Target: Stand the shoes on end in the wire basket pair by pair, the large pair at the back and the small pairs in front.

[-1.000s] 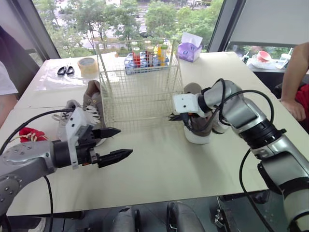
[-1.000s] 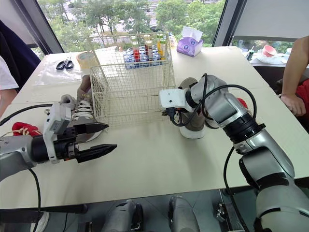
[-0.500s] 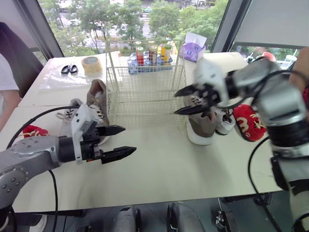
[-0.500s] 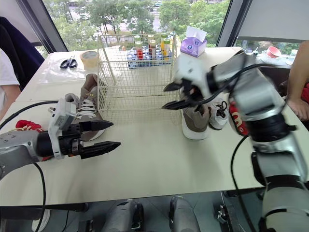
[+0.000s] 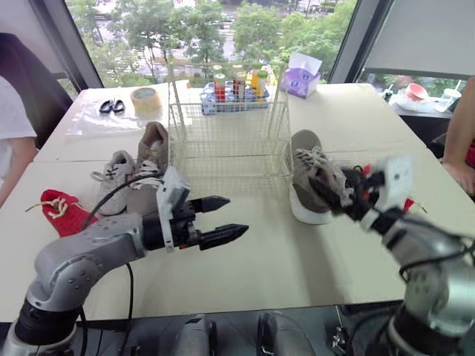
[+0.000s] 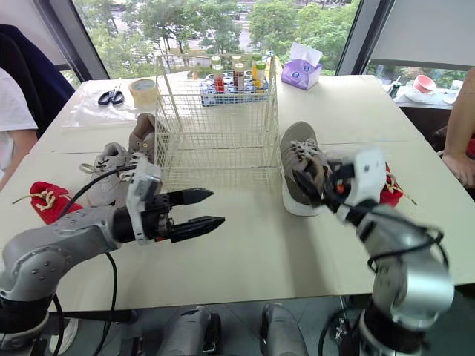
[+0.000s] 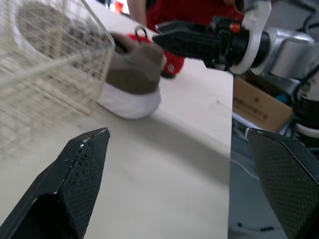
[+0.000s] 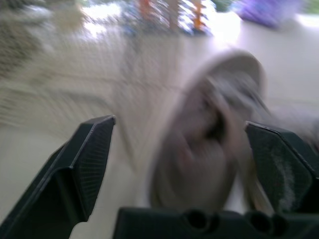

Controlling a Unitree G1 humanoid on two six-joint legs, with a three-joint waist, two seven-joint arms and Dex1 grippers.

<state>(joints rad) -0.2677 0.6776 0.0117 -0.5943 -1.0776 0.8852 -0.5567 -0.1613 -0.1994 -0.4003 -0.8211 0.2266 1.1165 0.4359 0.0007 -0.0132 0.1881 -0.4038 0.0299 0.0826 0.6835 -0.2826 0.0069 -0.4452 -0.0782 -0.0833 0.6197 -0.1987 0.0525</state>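
**On the table (image 6: pixel 260 252): all shoes outside the wire basket (image 6: pixel 215 126)**

We see one taupe sneaker (image 6: pixel 297 167) right of the basket, sole down. The right gripper (image 8: pixel 179 123) is near it, fingers wide apart. Left of the basket: second taupe sneaker (image 6: pixel 141 141), grey sneaker (image 6: pixel 104 167), red shoe (image 6: pixel 44 200). Left gripper (image 6: pixel 218 207) is over bare table, fingers spread, holding nothing. Second red shoe (image 6: pixel 391 189) sits behind the right gripper. Bottle crate (image 6: pixel 230 81) is behind the basket, labels too small to read. Person's arm (image 6: pixel 459 141) at right edge.

My left hand (image 6: pixel 215 208) hovers low over the counter (image 6: pixel 260 259) near its front edge, fingers spread, pointing right. My right hand (image 6: pixel 306 182), also spread, hovers towards the right edge, pointing left.
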